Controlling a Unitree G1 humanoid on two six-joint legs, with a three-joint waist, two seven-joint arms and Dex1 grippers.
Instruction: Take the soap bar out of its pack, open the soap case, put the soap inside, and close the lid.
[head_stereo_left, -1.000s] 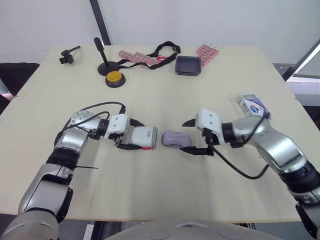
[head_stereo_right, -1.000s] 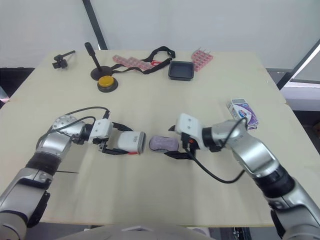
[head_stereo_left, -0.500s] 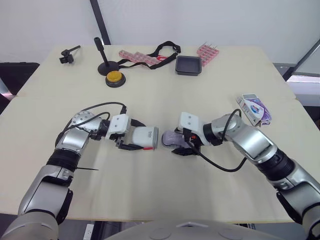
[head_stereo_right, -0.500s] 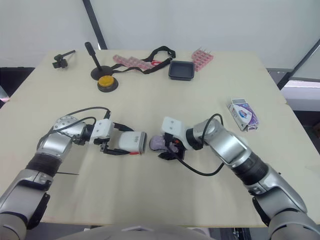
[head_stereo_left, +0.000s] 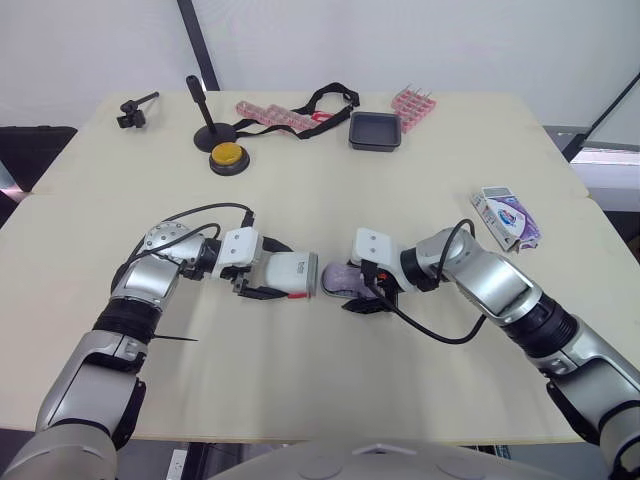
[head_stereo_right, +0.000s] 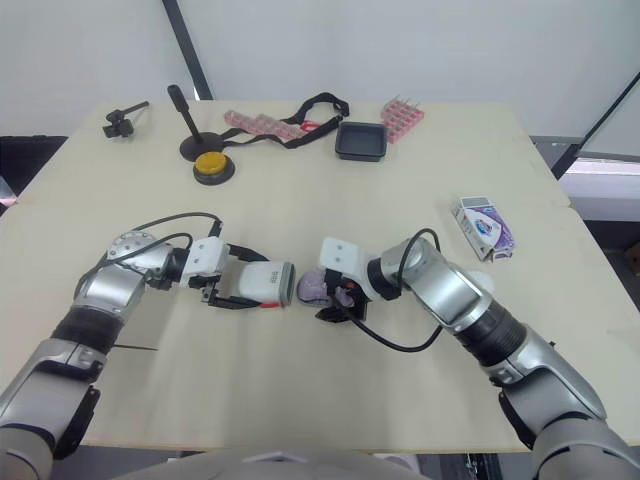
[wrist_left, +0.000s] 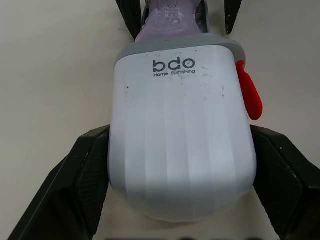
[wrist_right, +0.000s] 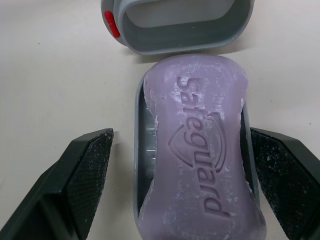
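We see the left end effector (head_stereo_left: 285, 275) pinching the white plastic soap-case cover (wrist_left: 180, 125), its mouth just beside the purple soap bar (wrist_right: 200, 165). The right end effector (wrist_right: 182, 134) is spread, straddling that bar on its grey tray (wrist_right: 140, 165), mid-tabletop (head_stereo_left: 400, 180).

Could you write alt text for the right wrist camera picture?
A purple soap bar stamped Safeguard lies on a grey tray between two black fingers. Just ahead is the open mouth of the case lid, with its red tab.
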